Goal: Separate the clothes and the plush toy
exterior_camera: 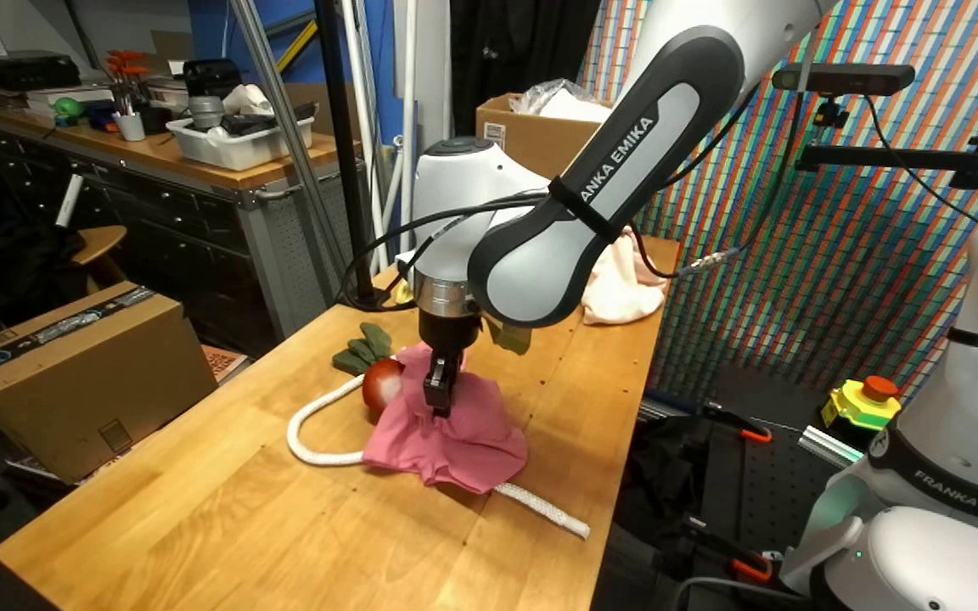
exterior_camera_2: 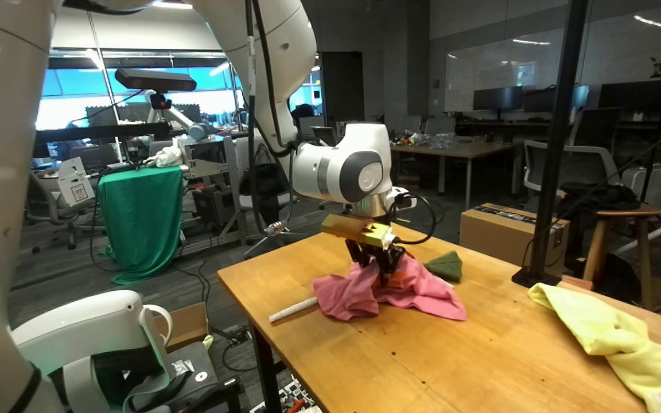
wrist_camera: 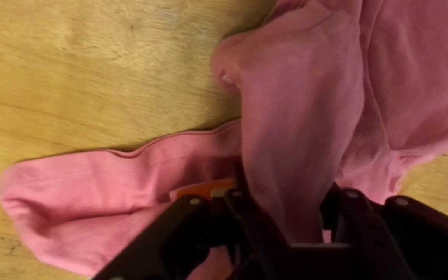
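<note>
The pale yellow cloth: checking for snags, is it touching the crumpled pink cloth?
Apart: in an exterior view, bare wooden tabletop shows between the pale yellow cloth and the crumpled pink cloth.

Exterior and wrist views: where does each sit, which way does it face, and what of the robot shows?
Exterior view: off an end of the table, looking down along it; the arm enters top right, tool below.
Exterior view: near the yellow-green cloth, looking across the table; the arm fills left and top, tool central.
Wrist view: carried by the arm, looking down at the pink cloth; tool at the bottom.
Both exterior views share arm, tool, pink cloth and white tube, seemingly from opposite ends.
</note>
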Controlling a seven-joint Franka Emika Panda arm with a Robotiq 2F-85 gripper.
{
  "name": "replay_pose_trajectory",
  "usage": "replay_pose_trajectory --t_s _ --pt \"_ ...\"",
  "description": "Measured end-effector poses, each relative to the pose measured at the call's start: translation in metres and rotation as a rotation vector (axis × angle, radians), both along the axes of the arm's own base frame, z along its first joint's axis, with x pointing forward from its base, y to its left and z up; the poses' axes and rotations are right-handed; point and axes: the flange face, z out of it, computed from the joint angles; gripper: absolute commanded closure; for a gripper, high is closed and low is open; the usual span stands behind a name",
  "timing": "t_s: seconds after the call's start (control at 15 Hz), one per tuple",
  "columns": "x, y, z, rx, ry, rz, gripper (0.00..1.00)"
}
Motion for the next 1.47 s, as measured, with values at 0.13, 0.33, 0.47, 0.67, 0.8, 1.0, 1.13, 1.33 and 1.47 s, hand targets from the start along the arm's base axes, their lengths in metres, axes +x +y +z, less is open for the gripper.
replay_pose_trajectory --t_s 0.13,0.33,0.47,0.67,0.8,1.0,1.13,1.33,1.47 --pt "0.002 -0.003 0.001 -0.011 -0.013 -0.002 0.97" --pt "0.007 -0.012 0.005 -0.025 -0.048 -0.013 0.99" --pt "0.011 -0.019 0.012 -0.025 -0.084 -0.029 0.97" --pt "0.019 -0.029 0.032 -0.007 -0.161 -0.065 0.97" --pt "0.023 -0.037 0.051 0.009 -0.220 -0.092 0.97" --pt "0.024 -0.051 0.080 0.032 -0.307 -0.136 0.97" --pt "0.023 -0.061 0.098 0.042 -0.353 -0.164 0.97" --pt "0.017 -0.077 0.116 0.030 -0.391 -0.196 0.97" --pt "0.011 -0.085 0.122 0.016 -0.393 -0.209 0.97"
